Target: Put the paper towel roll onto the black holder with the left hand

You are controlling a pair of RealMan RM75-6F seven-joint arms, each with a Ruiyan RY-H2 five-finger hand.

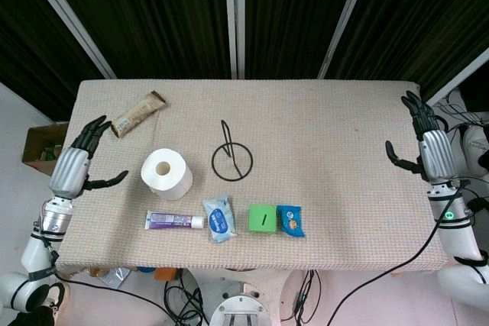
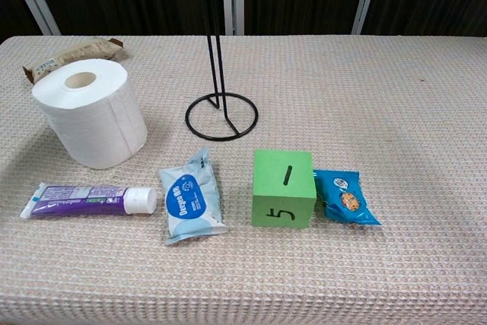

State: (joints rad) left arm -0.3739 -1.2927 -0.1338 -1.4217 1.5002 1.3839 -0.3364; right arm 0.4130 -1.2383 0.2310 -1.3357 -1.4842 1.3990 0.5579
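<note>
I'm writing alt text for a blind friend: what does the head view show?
Seen from above, a white paper towel roll stands upright on a beige table, just left of an empty black holder. The left hand and right hand rest open at opposite table edges, holding nothing. Small packets lie along the front.

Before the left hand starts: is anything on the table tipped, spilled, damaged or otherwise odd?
Nothing stands out. The paper towel roll stands on end left of the black holder, which is upright. Both hands, left and right, are open at the table edges, holding nothing.
</note>
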